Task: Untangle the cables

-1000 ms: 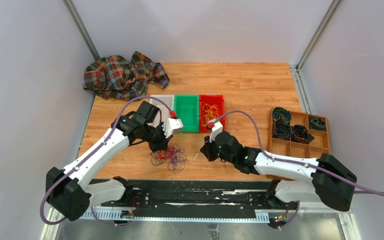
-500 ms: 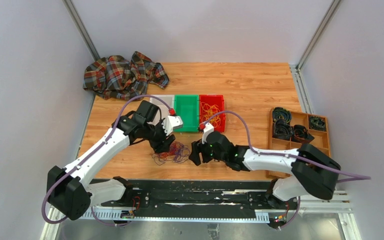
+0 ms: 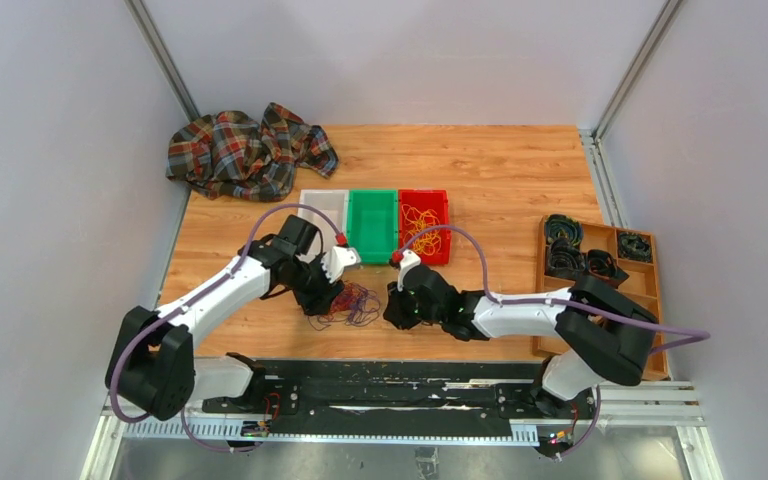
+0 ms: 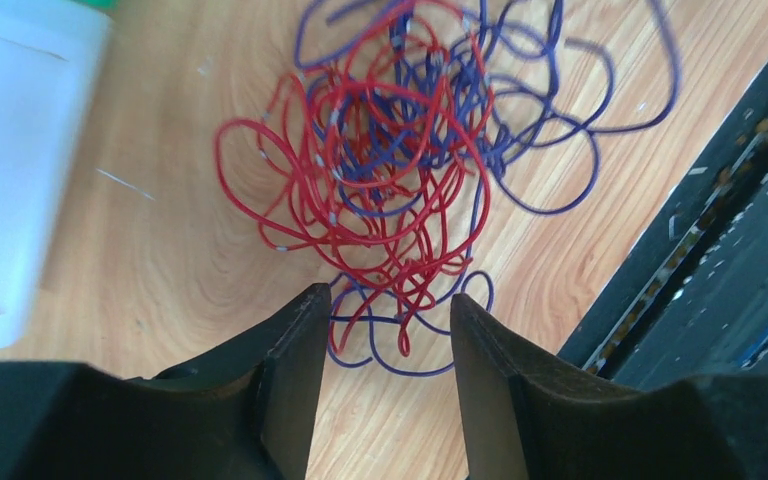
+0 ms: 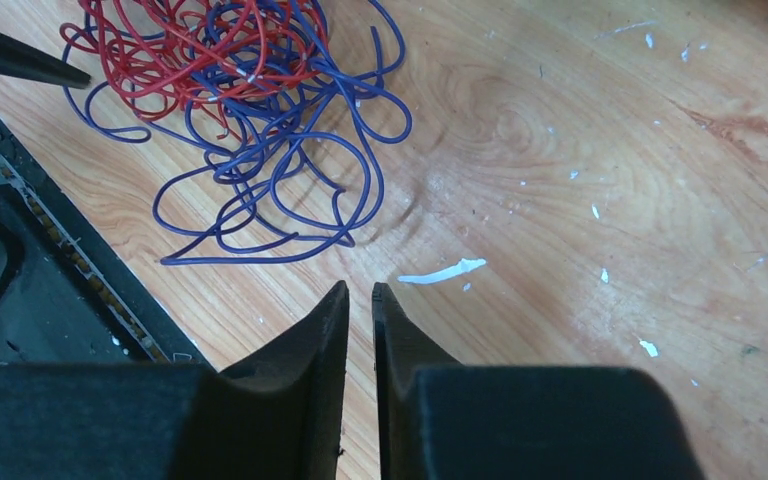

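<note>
A tangle of thin red and purple cables (image 3: 348,303) lies on the wooden table near the front edge. In the left wrist view the tangle (image 4: 400,150) lies just ahead of my left gripper (image 4: 390,300), which is open, with a few loops between its fingertips. My left gripper (image 3: 330,298) is at the tangle's left edge. My right gripper (image 3: 392,308) is just right of the tangle. In its wrist view it (image 5: 359,290) is shut and empty, with the purple loops (image 5: 260,170) ahead and to its left. Yellow-orange cables (image 3: 420,222) lie in the red bin.
White (image 3: 310,197), green (image 3: 373,250) and red (image 3: 425,258) bins stand in a row behind the tangle. A plaid cloth (image 3: 245,150) lies at the back left. A wooden tray (image 3: 600,295) with black coils is at the right. A black rail (image 3: 390,385) runs along the near edge.
My right arm has swung left and now sits close beside the tangle. My left arm has come down to the tangle, and the tangle has shifted slightly away from the front edge.
</note>
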Tool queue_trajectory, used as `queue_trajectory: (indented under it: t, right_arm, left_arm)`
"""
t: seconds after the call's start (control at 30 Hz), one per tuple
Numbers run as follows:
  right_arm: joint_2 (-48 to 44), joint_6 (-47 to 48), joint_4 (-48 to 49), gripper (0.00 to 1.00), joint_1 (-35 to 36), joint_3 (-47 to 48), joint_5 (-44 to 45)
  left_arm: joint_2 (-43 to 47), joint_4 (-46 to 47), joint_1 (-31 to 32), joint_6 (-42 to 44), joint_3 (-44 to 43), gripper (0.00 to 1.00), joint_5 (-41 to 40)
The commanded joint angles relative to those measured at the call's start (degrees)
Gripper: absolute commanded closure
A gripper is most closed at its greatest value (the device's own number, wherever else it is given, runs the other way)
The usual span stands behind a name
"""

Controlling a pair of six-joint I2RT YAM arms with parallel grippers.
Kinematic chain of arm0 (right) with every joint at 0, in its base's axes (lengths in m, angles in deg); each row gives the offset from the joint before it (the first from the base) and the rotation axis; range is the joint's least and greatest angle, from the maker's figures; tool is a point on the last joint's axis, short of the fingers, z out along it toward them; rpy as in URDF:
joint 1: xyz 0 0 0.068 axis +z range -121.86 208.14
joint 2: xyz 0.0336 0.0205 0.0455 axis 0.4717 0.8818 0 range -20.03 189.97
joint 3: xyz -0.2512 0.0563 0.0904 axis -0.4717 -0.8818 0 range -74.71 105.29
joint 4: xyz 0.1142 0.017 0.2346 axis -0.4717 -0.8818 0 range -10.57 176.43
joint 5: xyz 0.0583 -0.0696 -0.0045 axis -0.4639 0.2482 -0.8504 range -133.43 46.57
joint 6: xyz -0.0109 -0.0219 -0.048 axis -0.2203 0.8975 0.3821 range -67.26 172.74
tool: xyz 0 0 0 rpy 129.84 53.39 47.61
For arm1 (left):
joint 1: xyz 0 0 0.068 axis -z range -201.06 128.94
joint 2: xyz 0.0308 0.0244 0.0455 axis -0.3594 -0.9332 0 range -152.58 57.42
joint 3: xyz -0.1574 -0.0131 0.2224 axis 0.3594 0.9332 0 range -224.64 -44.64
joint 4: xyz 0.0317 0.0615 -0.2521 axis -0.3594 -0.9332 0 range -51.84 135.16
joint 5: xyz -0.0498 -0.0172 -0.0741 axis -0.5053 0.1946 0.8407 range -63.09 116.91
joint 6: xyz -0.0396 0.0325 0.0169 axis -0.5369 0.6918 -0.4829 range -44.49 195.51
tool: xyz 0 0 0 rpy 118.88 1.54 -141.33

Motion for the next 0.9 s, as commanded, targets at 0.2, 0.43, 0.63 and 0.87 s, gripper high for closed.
queue_trajectory:
  t: [0.2, 0.43, 0.63, 0.87]
  right_arm:
    - [-8.9, 0.9, -6.4, 0.93, 0.7, -2.0, 3.2]
    - [-16.9, 2.8, -16.0, 0.99, 0.7, -1.8, 4.5]
    - [-23.3, 3.9, -21.0, 0.79, 1.0, -0.2, 4.6]
    - [-23.9, 9.9, -14.0, 0.51, 4.1, 2.9, 6.7]
  left_arm:
    - [-0.9, 3.1, -0.4, 6.1, 3.1, 0.77, -4.0]
    - [3.5, -3.4, -0.4, 6.1, -1.1, 0.95, -1.7]
    - [7.8, -8.7, -0.4, 4.4, -5.2, 0.96, 1.8]
    - [9.0, -11.8, -0.3, 0.0, -9.4, 0.94, 5.8]
